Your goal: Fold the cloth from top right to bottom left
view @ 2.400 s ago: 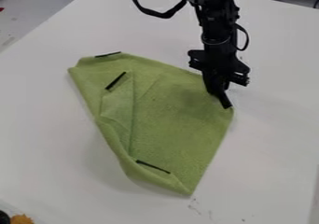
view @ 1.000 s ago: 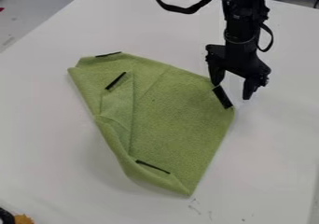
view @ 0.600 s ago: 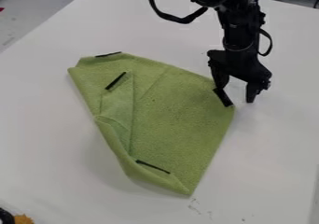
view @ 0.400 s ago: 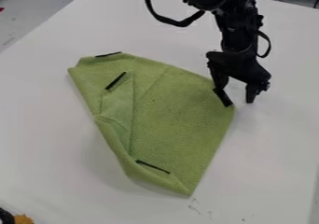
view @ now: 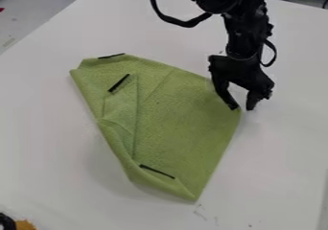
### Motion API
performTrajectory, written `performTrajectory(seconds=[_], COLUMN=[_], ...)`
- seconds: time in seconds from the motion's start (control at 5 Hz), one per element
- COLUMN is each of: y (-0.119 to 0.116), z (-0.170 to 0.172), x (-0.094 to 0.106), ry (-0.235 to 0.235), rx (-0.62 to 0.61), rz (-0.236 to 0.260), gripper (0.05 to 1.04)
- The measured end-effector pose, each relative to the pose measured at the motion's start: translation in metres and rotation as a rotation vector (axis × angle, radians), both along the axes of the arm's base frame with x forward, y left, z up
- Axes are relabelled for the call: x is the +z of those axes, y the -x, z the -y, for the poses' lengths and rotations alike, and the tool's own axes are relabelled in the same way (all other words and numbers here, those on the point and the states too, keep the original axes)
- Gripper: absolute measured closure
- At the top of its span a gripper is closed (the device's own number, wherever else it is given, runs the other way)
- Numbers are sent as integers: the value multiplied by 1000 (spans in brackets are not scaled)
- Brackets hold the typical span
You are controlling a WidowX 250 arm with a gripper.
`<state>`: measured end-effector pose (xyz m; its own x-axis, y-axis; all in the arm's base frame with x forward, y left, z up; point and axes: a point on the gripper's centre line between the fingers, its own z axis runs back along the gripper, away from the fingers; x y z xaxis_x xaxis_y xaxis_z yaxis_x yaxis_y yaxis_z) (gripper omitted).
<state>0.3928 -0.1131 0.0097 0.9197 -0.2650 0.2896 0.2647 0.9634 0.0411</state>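
- Worktop (view: 275,186), white, ran under everything; an orange thing (view: 24,225) sat at its 7 o'clock side, with a dark rounded thing (view: 6,222) just beside it.
- At 6 o'clock the green cloth (view: 179,133) came to its lowest corner (view: 194,198), and a black strip (view: 157,171) lay near the rolled lower-left edge.
- The cloth lay flat across the middle of the view, its long axis running from 11 to 5 o'clock. Its 9 o'clock side was turned over in a loose flap (view: 122,104), with a second strip (view: 119,82) near the flap's top.
- The gripper (view: 242,108) hung at the cloth's right-hand corner, at 3 o'clock from its middle. The jaws stood apart, one tip over the corner and the other just past it, above bare worktop. Whether either pressed down, I couldn't tell.
- What the next move turned on was this: the bulk of the cloth lay between 8 and 9 o'clock from the jaws, so only the corner was within reach of a pinch. Closing there, lifting a little and carrying toward 8 o'clock seemed the likely fold; too shallow a bite might have let the corner slip.
- Farther off, a third strip (view: 110,56) marked the 11 o'clock edge, and the black arm (view: 244,37) came in from 1 o'clock, a cable (view: 168,17) looping beside it.
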Motion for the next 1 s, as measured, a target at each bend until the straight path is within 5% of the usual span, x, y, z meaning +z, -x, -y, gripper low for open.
performTrajectory(seconds=[0.4, 0.6, 1.0], y=[0, -5, -6], z=[2, -5, -7], x=[-1, -1, -1], ry=[9, 63, 94], rx=[6, 3, -13], rz=[14, 72, 96], gripper=[131, 402, 892])
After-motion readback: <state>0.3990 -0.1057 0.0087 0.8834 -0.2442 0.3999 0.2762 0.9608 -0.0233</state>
